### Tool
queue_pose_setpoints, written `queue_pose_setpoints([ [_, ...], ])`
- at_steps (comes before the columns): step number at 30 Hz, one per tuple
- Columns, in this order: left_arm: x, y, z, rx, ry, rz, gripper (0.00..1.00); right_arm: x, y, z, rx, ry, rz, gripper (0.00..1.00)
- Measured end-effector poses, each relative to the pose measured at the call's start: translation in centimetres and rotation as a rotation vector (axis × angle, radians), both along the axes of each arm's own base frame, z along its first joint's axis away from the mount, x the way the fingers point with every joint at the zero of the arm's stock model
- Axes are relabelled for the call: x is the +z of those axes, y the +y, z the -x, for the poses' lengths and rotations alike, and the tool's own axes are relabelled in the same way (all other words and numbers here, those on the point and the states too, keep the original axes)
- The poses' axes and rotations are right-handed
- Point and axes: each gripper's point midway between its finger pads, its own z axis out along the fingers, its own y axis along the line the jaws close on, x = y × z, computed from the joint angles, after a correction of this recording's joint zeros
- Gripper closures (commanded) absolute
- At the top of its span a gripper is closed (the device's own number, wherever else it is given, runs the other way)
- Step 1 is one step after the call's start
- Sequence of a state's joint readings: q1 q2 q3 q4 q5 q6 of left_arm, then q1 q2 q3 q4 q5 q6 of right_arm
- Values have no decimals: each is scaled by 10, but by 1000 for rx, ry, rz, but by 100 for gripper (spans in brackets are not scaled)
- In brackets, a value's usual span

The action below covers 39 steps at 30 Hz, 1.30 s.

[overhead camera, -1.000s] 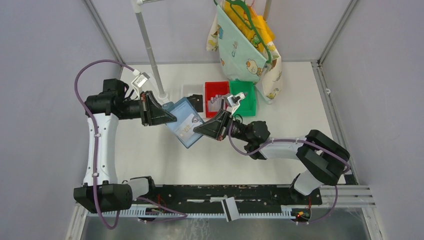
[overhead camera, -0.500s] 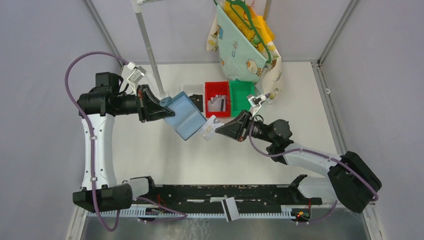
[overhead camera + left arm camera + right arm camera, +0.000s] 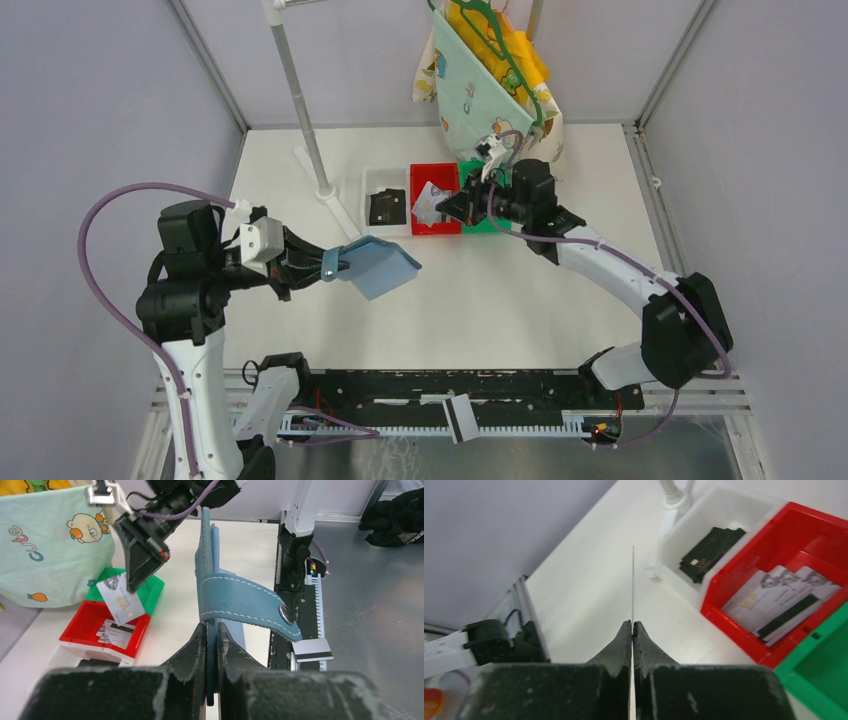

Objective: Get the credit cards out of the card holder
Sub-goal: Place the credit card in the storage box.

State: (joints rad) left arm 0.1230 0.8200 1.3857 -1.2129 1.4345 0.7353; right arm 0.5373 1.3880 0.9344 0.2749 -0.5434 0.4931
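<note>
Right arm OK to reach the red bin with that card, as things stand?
Likely yes: the right gripper holds the card above the open red bin, with nothing between them.

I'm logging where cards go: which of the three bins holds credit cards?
The red bin, middle of the row: pale credit cards lie in it. The white bin holds black pieces.

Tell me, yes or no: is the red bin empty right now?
No, several cards lie inside the red bin, one of them showing a dark stripe.
</note>
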Motion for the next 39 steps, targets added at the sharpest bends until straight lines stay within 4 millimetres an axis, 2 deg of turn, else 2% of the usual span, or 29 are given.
queue_pose_setpoints([
  [3,1,0,-5,-9,-35,1,98,-22,5,-28,-26,19,93,100],
  [7,-5,1,-14,-23,-24,10,98,-67,7,-64,-56,75,222,100],
  [11,-8,0,-19,-36,1,24,98,-102,8,-91,-76,119,308,100],
  [13,-10,0,-21,-38,11,27,98,-114,10,-101,-82,135,334,100],
  [17,-13,0,-21,-46,24,35,98,-123,13,-120,-90,144,364,100],
  [25,-18,-1,-20,-55,42,44,98,-118,16,-152,-119,117,376,100],
  [32,-18,-2,-19,-61,41,45,98,-144,8,-159,-133,165,430,100],
  [34,-17,-2,-19,-62,38,45,98,-150,5,-156,-127,178,447,92],
  [37,-17,-2,-19,-62,37,45,98,-157,1,-151,-120,185,463,59],
  [39,-17,-2,-19,-63,38,46,98,-160,0,-148,-117,196,471,42],
])
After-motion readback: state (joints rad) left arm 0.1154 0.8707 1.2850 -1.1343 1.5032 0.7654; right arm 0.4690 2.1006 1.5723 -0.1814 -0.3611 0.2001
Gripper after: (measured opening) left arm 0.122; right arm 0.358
